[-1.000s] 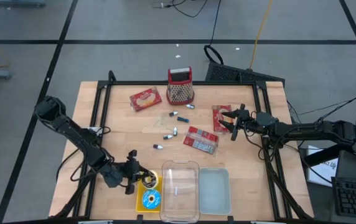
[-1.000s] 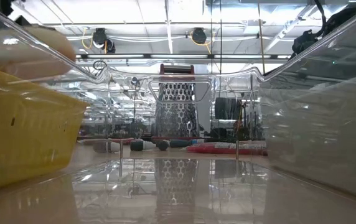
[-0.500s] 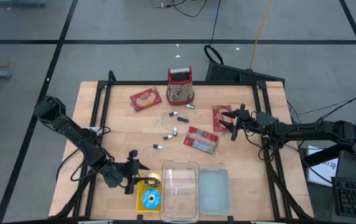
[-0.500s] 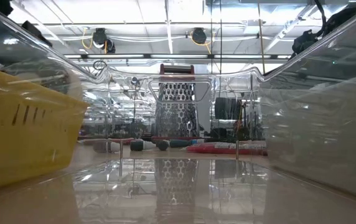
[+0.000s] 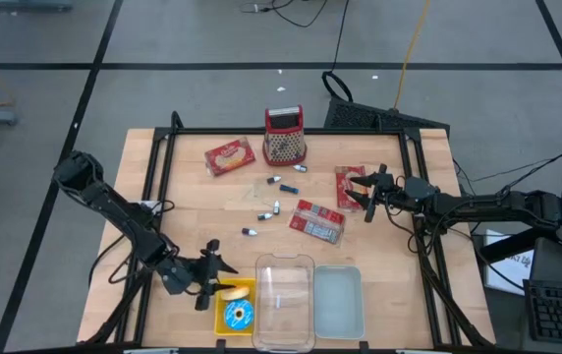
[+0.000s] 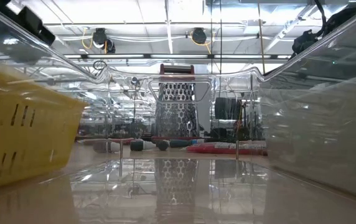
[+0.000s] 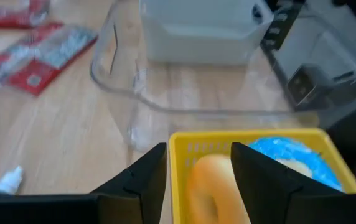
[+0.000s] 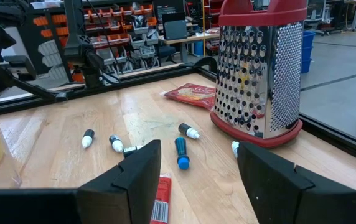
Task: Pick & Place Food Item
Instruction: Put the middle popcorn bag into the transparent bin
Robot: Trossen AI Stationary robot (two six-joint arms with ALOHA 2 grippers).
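The plain donut (image 7: 210,186) is lying in the yellow tray (image 7: 182,144) beside a blue-iced one (image 7: 285,155), so the placing is looking done. The left gripper (image 5: 209,278) is hanging just beside the tray, jaws spread and empty. Far across the worktop (image 5: 193,211), the right gripper (image 5: 364,195) is waiting, jaws spread, holding nothing.

The plain doughnut (image 5: 232,292) has been released into the yellow tray (image 5: 249,284) beside the blue-iced doughnut (image 5: 238,315); the left gripper (image 5: 212,274) has been opened and is still close by the tray
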